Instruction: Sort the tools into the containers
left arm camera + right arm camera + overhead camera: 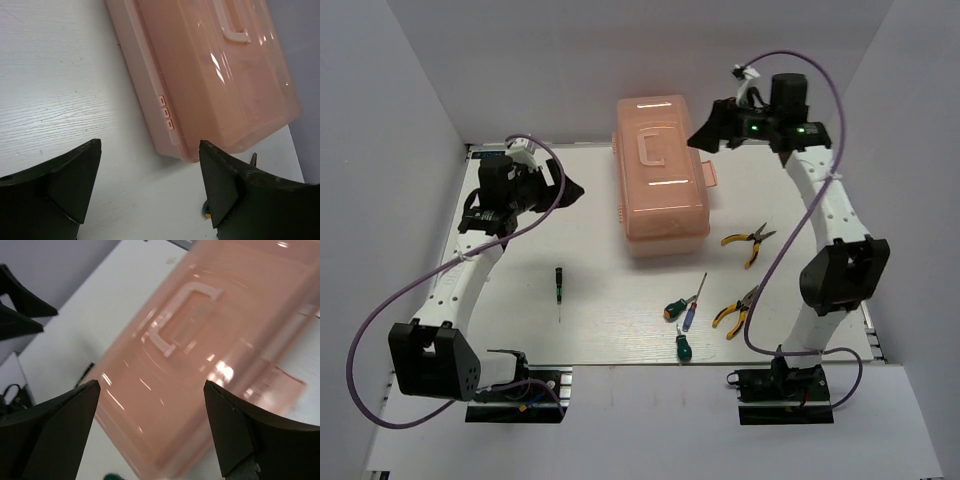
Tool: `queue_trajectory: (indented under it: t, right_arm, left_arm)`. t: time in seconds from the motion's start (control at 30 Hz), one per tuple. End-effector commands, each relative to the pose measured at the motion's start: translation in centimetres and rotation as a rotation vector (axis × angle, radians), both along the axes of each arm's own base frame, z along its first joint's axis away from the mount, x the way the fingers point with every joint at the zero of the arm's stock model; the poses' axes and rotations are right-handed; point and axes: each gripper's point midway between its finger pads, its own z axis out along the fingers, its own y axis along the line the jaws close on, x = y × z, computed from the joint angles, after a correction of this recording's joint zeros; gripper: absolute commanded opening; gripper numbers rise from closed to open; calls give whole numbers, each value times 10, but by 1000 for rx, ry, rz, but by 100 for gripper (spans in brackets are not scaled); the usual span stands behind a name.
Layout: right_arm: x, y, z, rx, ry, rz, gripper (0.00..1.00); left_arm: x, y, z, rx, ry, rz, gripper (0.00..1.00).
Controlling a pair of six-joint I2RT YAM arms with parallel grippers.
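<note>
The salmon-pink toolbox (660, 190) stands closed at the table's far middle, with its lid handle (653, 148) on top and its latch (708, 176) on the right side. My left gripper (576, 193) is open and empty, hovering left of the box. My right gripper (698, 138) is open and empty above the box's right far corner. Two yellow-handled pliers (748, 240) (735, 310), two green stubby screwdrivers (673, 309) (682, 345), a blue-handled one (690, 318) and a thin black-green screwdriver (559, 283) lie on the table. The box takes up the upper right of the left wrist view (215, 75) and fills the right wrist view (200, 365).
White walls close in the table on the left, back and right. Purple cables loop from both arms. The arm bases (515, 395) (785, 385) sit at the near edge. The tools lie in front of and to the right of the box.
</note>
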Motion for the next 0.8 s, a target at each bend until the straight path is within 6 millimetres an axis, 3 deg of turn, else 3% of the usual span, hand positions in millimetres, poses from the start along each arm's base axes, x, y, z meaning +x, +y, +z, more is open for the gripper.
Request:
queue_trajectory:
  t: [0.0, 0.03, 0.07, 0.1, 0.13, 0.17, 0.2, 0.27, 0.3, 0.5, 0.77]
  right_arm:
    - [19, 44, 32, 161, 1, -10, 90]
    - [26, 67, 10, 158, 58, 16, 90]
    - [28, 75, 13, 168, 61, 14, 90]
    - [32, 82, 26, 206, 75, -15, 88]
    - [31, 98, 26, 207, 71, -11, 86]
    - [38, 108, 11, 196, 94, -18, 85]
    - [46, 109, 19, 193, 57, -58, 79]
    - [45, 129, 13, 188, 67, -51, 74]
    - [52, 128, 7, 174, 68, -91, 70]
    - [54, 144, -25, 115, 110, -145, 70]
    - [59, 147, -54, 9, 102, -261, 70]
  left_arm:
    - [3, -15, 31, -58, -86, -73, 90]
    - [3, -18, 35, -77, -91, -81, 90]
    - [3, -22, 29, -100, -71, -97, 91]
    - [4, -25, 36, -114, -97, -110, 91]
    - [6, -28, 30, -127, -84, -121, 91]
    - [8, -32, 29, -144, -81, -140, 91]
    - [9, -34, 32, -164, -94, -145, 90]
    - [13, -38, 30, -178, -97, -164, 86]
    - [16, -40, 29, -191, -95, -172, 86]
    - [30, -46, 20, -208, -79, -199, 84]
    - [40, -54, 26, -223, -142, -259, 84]
